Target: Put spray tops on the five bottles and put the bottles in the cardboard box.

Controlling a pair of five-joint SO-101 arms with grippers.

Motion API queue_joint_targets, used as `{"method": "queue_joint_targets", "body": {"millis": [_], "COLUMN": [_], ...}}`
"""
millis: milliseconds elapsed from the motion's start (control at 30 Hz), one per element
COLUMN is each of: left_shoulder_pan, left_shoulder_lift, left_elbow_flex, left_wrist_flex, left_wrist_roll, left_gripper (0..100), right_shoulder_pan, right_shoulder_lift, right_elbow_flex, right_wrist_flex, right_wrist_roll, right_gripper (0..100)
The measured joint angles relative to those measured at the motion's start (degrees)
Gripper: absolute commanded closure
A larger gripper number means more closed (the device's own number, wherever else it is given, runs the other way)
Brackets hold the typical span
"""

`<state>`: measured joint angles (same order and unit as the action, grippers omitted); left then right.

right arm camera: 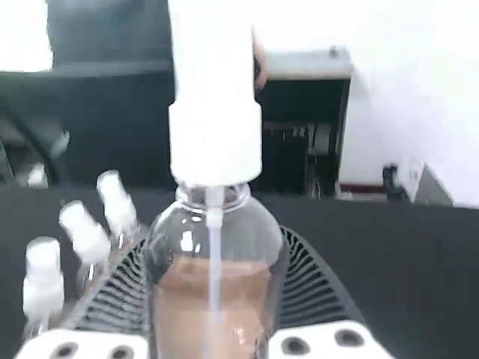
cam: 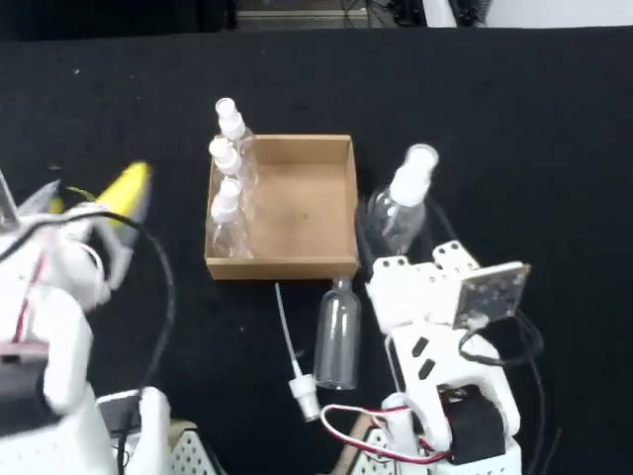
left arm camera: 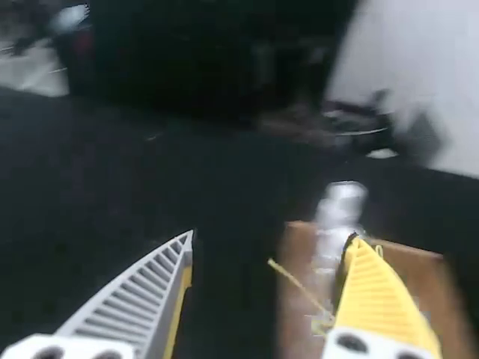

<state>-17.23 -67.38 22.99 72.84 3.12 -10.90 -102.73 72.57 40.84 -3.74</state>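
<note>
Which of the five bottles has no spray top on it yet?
The bottle lying on its side near the cardboard box. Its neck is bare; the three bottles in the box and the bottle in the right pincer wear tops.

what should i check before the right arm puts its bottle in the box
1. Grip: right gripper is shut on the held bottle: ok.
2. Spray top sits on that bottle's neck: ok. Whether it is fully tightened: cannot tell.
3. Room in the cardboard box: three capped bottles stand along one wall and the rest of the floor is free: ok.
4. Held bottle over the opening: not ok, in the high view it is beside the box's outer wall.
5. Left gripper is open and off to the box's left side: ok.
6. Last bottle capped: not ok, it lies outside the box, with the loose top beside it.
</note>
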Motion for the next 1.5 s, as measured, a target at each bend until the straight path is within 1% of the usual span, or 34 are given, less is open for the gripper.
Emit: {"method": "queue_joint_targets", "body": {"millis": [67,133,267,367,533,700,767,933,1000,1200,1400,1500], "left_shoulder_pan": [-7.0,-10.4,-10.9,-11.0,-10.0,-6.0,-5.0,-4.5,-4.5,-4.5,-4.5,-4.5], "left_shoulder_lift": [0.6,0.7,0.9,0.8,0.8,0.8,0.8,0.8,0.8,0.8,0.8,0.8], "left_elbow_flex": [7.5,16.8,35.1,43.3,48.6,52.0,53.1,56.3,57.8,62.1,62.4,62.4], "left_wrist_flex": [-5.5,-13.1,-27.3,-32.2,-33.9,-34.1,-34.3,-34.7,-36.5,-43.3,-44.3,-44.3], "left_wrist_roll": [-2.3,-2.7,-3.2,-3.2,-3.2,-3.2,-3.2,-3.2,-3.3,-3.3,-3.3,-3.3], "left_gripper": [71,71,71,71,71,71,71,71,71,71,71,71], "right_shoulder_pan": [0.2,0.4,0.6,0.6,0.6,0.6,-0.4,-4.0,-5.0,-5.4,-5.4,-5.4], "right_shoulder_lift": [2.8,7.8,18.5,25.7,35.3,44.5,48.4,55.8,58.3,67.4,78.2,83.3], "right_elbow_flex": [0.0,0.0,0.0,0.0,0.0,0.0,0.0,0.0,0.0,0.0,0.0,-0.9], "right_wrist_flex": [-3.1,-6.9,-16.1,-23.8,-35.0,-40.0,-42.6,-50.8,-54.1,-64.5,-75.7,-79.4], "right_wrist_roll": [-0.5,-0.7,-0.7,-0.7,-0.7,-0.7,-0.7,-0.7,-0.7,-0.7,-0.7,-0.7], "right_gripper": [98.7,98.7,98.7,98.7,98.3,98.3,98.6,98.4,98.6,98.7,98.7,98.7]}}
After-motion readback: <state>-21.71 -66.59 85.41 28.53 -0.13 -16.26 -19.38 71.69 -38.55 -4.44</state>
